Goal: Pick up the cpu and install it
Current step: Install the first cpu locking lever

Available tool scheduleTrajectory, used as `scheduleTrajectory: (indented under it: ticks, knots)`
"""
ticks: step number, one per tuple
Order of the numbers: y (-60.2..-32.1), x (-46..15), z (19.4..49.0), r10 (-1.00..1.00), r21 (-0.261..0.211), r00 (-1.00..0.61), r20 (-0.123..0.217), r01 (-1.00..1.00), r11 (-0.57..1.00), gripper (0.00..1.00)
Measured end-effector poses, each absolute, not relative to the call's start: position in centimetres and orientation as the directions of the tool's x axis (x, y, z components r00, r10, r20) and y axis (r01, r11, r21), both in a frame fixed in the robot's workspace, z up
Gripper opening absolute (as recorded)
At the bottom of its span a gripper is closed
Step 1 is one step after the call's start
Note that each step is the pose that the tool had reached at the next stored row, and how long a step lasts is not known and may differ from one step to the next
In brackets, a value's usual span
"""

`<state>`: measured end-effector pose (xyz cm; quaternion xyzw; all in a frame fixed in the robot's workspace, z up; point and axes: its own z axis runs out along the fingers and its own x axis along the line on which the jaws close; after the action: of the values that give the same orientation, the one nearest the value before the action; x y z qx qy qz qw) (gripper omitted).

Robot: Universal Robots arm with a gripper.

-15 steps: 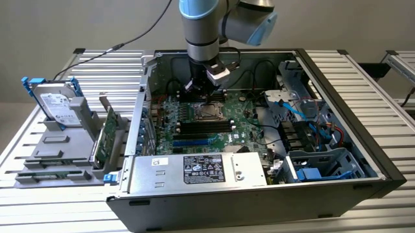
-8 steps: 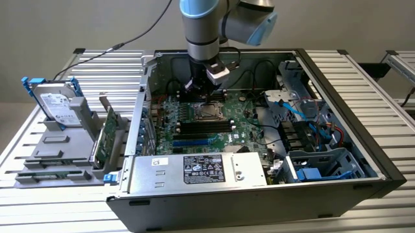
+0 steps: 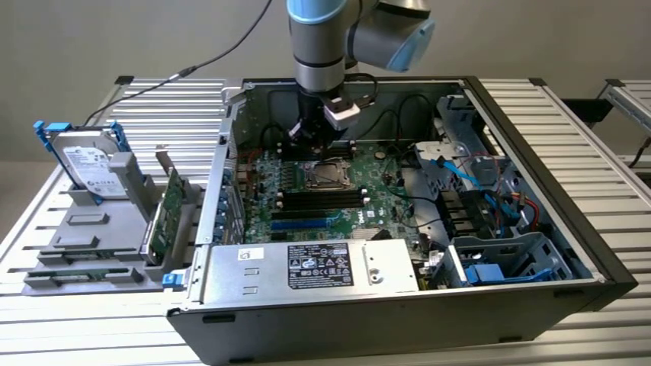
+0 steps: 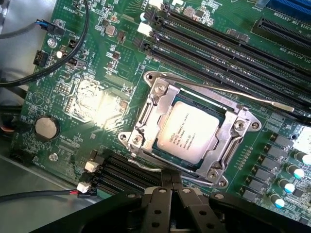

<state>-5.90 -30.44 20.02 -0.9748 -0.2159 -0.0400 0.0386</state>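
Observation:
The cpu (image 4: 187,132), a flat silver square with printed text, lies seated in the motherboard socket (image 4: 228,145), framed by the metal load bracket. The thin retention lever (image 4: 233,92) stands unlatched, slanting across beside the socket. My gripper (image 4: 171,178) hovers just beside the socket's edge, its two dark fingers pressed together with nothing between them. In the exterior view the gripper (image 3: 307,146) hangs inside the open computer case, just above and behind the socket (image 3: 328,175).
Black memory slots (image 4: 228,53) run along two opposite sides of the socket, and black cables (image 4: 58,63) cross the board. Outside the case (image 3: 569,191), on the exterior view's left, a grey holder (image 3: 87,221) carries a hard drive (image 3: 87,164) and green cards (image 3: 168,213).

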Motion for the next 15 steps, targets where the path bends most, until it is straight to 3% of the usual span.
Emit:
scheduleTrajectory:
  ticks: [15]
  knots:
    - [-30.01,-5.72,20.09,0.42,-0.045,0.903,0.089,0.425,-0.904,0.11]
